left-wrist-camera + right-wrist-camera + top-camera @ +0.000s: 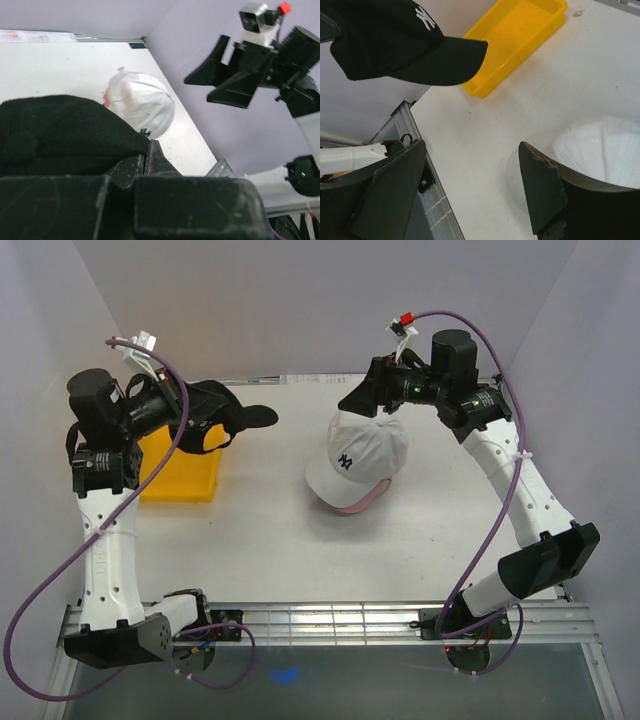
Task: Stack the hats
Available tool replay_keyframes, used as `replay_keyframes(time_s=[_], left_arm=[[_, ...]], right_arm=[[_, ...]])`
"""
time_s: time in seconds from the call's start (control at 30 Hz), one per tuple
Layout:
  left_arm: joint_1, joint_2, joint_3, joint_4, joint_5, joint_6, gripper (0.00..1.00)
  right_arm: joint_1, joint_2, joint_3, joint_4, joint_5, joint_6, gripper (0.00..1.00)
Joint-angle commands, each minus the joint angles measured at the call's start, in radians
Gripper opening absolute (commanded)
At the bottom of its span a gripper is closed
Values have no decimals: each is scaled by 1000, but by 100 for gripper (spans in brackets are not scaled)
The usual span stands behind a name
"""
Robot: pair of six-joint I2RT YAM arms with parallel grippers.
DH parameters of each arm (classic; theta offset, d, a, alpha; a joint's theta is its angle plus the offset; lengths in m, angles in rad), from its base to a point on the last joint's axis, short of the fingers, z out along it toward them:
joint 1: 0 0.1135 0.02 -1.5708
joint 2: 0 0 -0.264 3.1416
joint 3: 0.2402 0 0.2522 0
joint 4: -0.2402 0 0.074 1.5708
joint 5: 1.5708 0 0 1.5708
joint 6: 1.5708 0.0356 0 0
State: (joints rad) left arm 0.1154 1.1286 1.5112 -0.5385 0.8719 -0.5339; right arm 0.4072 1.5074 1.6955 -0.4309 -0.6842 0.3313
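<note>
Black cap (pixel 225 418) hangs aloft near the yellow tray (pixel 180 482), pinched tight by the left gripper (pixel 146 159); carry it level onto the white cap (pixel 355 455) (atop a pink cap (pixel 352 506), mid-table), brims aligned, once the right gripper (pixel 470 190), fingers spread, clears.

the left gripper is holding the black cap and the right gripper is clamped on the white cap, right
Not quite. The right gripper is open, not clamped on the white cap. The right wrist view shows its fingers spread wide with nothing between them and the cap lying below. The rest holds: the left gripper is holding the black cap.
</note>
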Motion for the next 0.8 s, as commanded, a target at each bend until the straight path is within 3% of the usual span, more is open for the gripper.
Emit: replay_keyframes(time_s=[0.0, 0.2, 0.23, 0.4, 0.5, 0.77], left_arm=[[-23, -13, -14, 121, 201, -44, 0], [-103, -21, -35, 328, 381, -126, 0], [-162, -20, -34, 362, 413, -132, 0], [-249, -20, -23, 503, 481, -184, 0], [-278, -20, -39, 679, 542, -267, 0], [-394, 16, -16, 681, 601, -204, 0]], right_arm=[[4, 5, 69, 27, -12, -26, 80], [4, 10, 70, 64, -80, -14, 80], [4, 5, 64, 75, -90, -11, 81], [4, -41, -2, 167, -172, 17, 81], [4, -67, -22, 199, -207, 11, 83], [2, -128, -66, 393, -357, 93, 89]])
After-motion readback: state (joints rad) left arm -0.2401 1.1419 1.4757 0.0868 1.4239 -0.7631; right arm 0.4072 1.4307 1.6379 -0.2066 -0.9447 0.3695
